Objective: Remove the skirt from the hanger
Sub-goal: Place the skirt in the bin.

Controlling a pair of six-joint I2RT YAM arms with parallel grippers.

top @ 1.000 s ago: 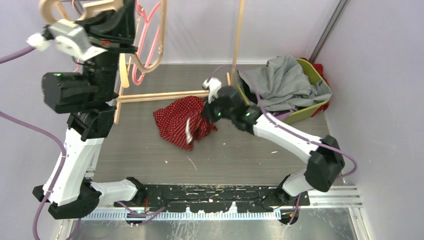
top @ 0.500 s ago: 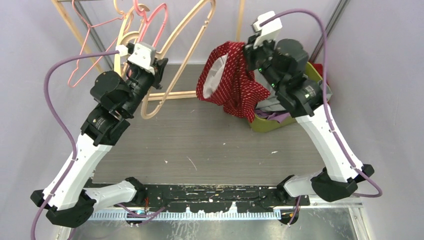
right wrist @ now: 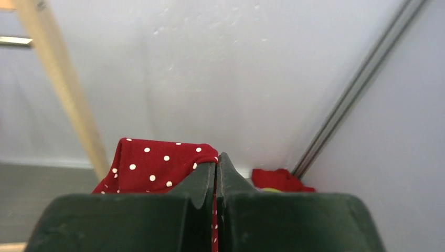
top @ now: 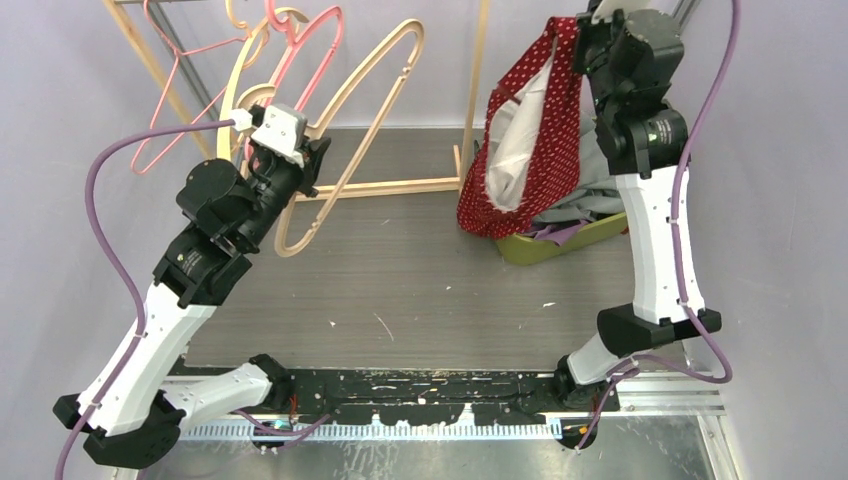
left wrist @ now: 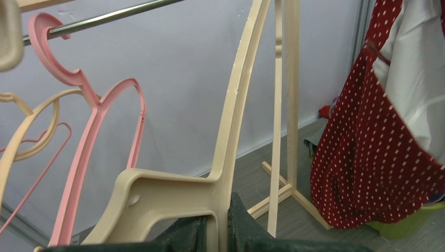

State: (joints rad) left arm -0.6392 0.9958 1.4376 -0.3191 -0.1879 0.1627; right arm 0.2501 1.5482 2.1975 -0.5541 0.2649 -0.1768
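While the right gripper [right wrist: 216,163] is pinching only a small fold of the skirt [right wrist: 157,157] between its shut jaws, the main risk is the cloth sliding out. The whole weight seems to be hanging from that one fold, so a quick swing could be enough to free it. The skirt [top: 560,130] is dangling high at the far right, over the bin [top: 560,245], and its left edge is passing near the rack post [top: 478,80]. A drift to the left could be snagging it there, or dropping it beside the bin rather than in it.

At the far left, well apart from the skirt, the left gripper [left wrist: 216,212] is clamping the bare hanger [left wrist: 236,105] with its jaws narrowed on the plastic. That hanger is sitting close to the pink hanger [left wrist: 89,142] on the rail [left wrist: 105,20], so a careless lift could be knocking the pink one off.

Only the right wrist view is showing how little cloth is caught in the pinch, because in the top view the fingertips are sitting at the frame edge. The top view is showing the skirt gaping open with its white lining over the bin. The left wrist view is revealing the rail and the grip on the hanger.
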